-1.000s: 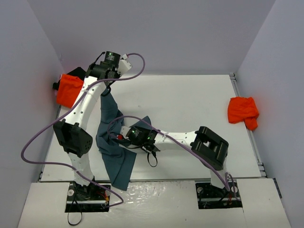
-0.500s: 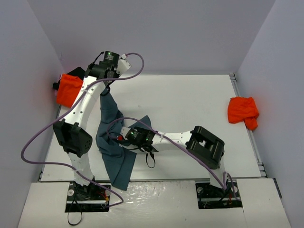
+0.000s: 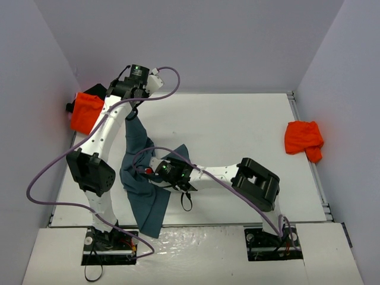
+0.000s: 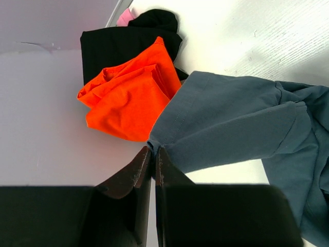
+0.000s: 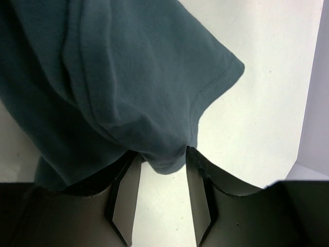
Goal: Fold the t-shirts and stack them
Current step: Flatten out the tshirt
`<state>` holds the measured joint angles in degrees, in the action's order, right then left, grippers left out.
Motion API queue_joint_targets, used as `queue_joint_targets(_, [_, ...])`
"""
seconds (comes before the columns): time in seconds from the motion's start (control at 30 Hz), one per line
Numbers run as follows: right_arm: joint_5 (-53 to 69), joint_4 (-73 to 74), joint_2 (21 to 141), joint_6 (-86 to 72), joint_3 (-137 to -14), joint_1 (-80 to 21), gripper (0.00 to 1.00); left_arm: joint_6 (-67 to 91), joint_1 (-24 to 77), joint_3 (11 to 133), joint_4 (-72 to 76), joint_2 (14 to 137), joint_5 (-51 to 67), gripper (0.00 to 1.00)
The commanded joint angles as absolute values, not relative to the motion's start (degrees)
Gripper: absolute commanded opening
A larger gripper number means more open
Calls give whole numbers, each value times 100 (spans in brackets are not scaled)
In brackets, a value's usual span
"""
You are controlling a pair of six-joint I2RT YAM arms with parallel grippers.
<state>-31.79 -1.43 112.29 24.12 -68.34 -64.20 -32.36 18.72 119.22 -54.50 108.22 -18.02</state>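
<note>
We are at the spreading step with the slate-blue t-shirt (image 3: 148, 211): the left hand (image 4: 152, 152) is clamped tight on one corner of its hem and holds it up at the far left, so the cloth hangs in a long drape down toward the near left of the tabletop (image 3: 237, 130). The right hand (image 5: 161, 154) stands part-open astride a fold near a sleeve, with cloth between its fingers but, as far as we can judge, not clamped. The next move calls for that hand to close on the fold, then for both to draw apart and lay the shirt flat. Just beyond the left hand, at the far left edge, lies an orange t-shirt (image 4: 128, 98) on a black t-shirt (image 4: 113, 43), close enough to catch the hem. A second orange t-shirt (image 3: 303, 138) sits crumpled at the right edge, well apart.
</note>
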Motion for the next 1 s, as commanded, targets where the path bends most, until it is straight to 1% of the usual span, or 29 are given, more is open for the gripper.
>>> queue_joint_targets(0.0, [-3389, -352, 11270, 2424, -6862, -6490, 38, -3190, 1811, 11969, -5192, 10485, -1909, 0])
queue_joint_targets(0.17, [-3425, -352, 11419, 2428, -6869, -6506, 38, -3190, 1811, 11964, -5177, 10485, -1907, 0])
queue_joint_targets(0.3, [-3445, -431, 11452, 2452, -6855, -6513, 36, -3190, 1802, 11945, -5177, 10468, -1907, 0])
queue_joint_targets(0.37, [-3653, -510, 11499, 2532, -6837, -6513, 9, -3199, 1793, 11853, -5105, 10416, -1891, 0])
queue_joint_targets(0.43, [-3720, -523, 11529, 2549, -6825, -6513, 0, -3201, 1791, 11809, -5087, 10409, -1898, 0])
queue_joint_targets(0.73, [-3980, -672, 11267, 2642, -6717, -6505, 0, -3192, 1775, 11819, -4976, 10217, -1975, 0])
queue_joint_targets(0.97, [-4384, -956, 10793, 2953, -6588, -6416, 0, -3168, 1775, 11707, -4817, 9923, -2111, 0])
